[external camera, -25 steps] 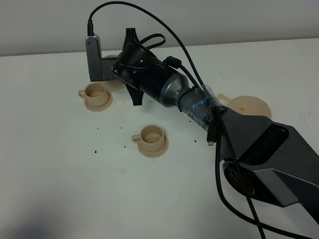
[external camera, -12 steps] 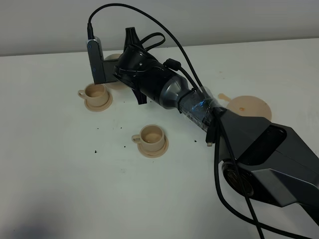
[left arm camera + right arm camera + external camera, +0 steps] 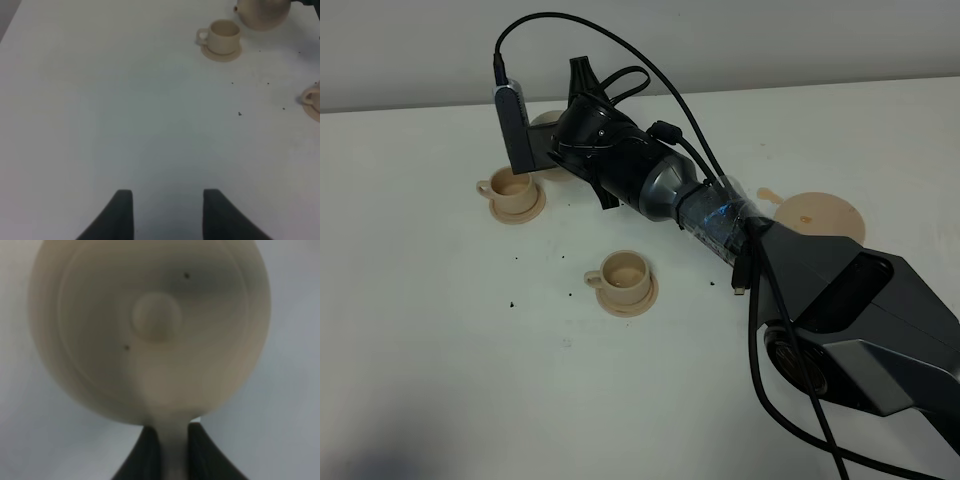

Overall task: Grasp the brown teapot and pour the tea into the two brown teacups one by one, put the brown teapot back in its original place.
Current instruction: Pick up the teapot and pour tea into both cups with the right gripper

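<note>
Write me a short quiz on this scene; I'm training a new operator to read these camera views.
1. True or false: the teapot sits on its large saucer.
2. The right gripper is shut on: A) a cup, B) the teapot's handle, C) nothing?
3. How many cups stand on the table?
Key: 1 false; 2 B; 3 two.

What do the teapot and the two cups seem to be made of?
The teapot looks like matte beige ceramic: smooth, opaque, dull sheen, faint dark specks. The cups match it, thick-rimmed; probably ceramic too, though plastic can't be excluded.
</note>
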`<action>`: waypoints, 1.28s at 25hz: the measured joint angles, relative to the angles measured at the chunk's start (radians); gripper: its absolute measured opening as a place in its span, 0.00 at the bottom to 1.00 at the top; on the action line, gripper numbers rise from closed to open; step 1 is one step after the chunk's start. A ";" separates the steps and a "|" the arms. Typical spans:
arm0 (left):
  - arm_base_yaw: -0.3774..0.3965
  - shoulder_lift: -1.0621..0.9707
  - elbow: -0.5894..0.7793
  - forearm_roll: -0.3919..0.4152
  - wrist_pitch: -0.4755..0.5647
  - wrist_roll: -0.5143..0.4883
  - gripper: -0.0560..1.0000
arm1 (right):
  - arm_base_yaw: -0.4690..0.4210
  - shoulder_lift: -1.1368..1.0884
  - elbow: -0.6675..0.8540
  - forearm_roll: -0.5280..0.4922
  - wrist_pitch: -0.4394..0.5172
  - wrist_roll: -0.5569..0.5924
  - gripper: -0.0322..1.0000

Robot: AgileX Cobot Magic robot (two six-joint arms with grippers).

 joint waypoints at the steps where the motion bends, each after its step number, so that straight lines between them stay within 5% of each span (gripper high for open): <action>1: 0.000 0.000 0.000 0.000 0.000 0.000 0.41 | 0.000 0.000 0.000 0.000 -0.001 -0.007 0.15; 32: 0.000 0.000 0.000 0.000 0.000 0.000 0.41 | 0.020 0.000 0.000 -0.120 -0.033 -0.039 0.15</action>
